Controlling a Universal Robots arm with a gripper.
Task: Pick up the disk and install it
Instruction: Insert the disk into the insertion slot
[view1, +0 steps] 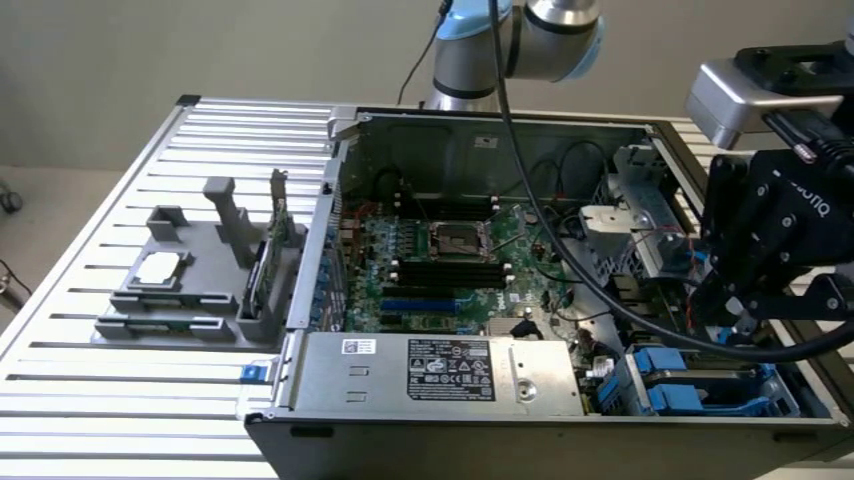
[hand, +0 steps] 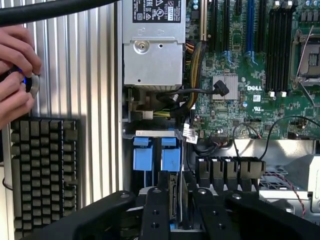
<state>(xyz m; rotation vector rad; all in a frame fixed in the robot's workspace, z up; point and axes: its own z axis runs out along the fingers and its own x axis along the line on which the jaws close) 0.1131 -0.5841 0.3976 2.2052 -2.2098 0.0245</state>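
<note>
The disk (hand: 176, 195) stands on edge in the drive bay at the corner of the open computer case, a thin silver slab with blue carrier plastic at its foot. My gripper (hand: 179, 212) straddles it, one black finger on each side and very close to its faces. Just beyond it, two blue carrier tabs (hand: 156, 155) stand side by side. In the exterior view my gripper (view1: 742, 322) hangs low over the bay with the blue carriers (view1: 663, 382), at the exterior view's right.
A long grey metal box (view1: 441, 370) lies along the case's near wall beside the bay. Black cables (view1: 577, 272) cross the motherboard (view1: 441, 250). A grey fixture holding a small chip (view1: 160, 270) sits on the slatted table. A person's hands (hand: 14, 75) rest beside a keyboard (hand: 42, 172).
</note>
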